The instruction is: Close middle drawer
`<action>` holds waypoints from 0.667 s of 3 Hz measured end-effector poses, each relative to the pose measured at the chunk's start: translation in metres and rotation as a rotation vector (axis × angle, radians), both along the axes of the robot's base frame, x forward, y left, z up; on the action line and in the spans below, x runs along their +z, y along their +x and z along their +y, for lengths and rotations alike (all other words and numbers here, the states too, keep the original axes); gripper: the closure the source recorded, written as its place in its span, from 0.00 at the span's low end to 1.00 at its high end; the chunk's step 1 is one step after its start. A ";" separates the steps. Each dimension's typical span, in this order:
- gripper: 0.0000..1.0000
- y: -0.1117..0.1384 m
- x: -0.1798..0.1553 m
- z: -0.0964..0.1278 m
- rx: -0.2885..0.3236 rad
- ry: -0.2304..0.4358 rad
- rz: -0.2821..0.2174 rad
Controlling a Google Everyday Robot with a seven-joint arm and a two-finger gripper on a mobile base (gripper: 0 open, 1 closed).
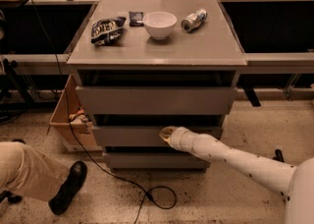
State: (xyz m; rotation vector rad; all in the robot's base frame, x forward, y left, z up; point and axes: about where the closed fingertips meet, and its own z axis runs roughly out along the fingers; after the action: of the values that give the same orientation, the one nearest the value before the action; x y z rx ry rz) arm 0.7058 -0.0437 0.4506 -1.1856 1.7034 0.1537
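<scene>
The grey cabinet (157,53) has three drawers. The middle drawer (127,135) is a wide shallow grey panel without a handle, second from the top, and it stands slightly out from the cabinet. My gripper (167,133) is at the end of the white arm that reaches in from the lower right. It rests against the middle drawer's front panel near its centre. The taller top drawer (156,100) above it also stands out a little. The lowest drawer (156,159) sits below.
On the cabinet top lie a dark chip bag (107,29), a white bowl (159,24), a small dark packet (136,17) and a can on its side (194,20). A cardboard box (68,120) stands at the left. A person's leg and black shoe (67,187) and a black cable (152,196) are on the floor.
</scene>
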 end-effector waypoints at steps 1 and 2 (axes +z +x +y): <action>1.00 -0.022 -0.002 -0.009 0.019 -0.006 0.011; 1.00 -0.060 0.007 -0.030 0.082 -0.031 0.035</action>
State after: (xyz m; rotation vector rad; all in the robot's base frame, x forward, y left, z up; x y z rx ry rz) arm 0.6457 -0.0739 0.4579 -1.2830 1.6937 0.2001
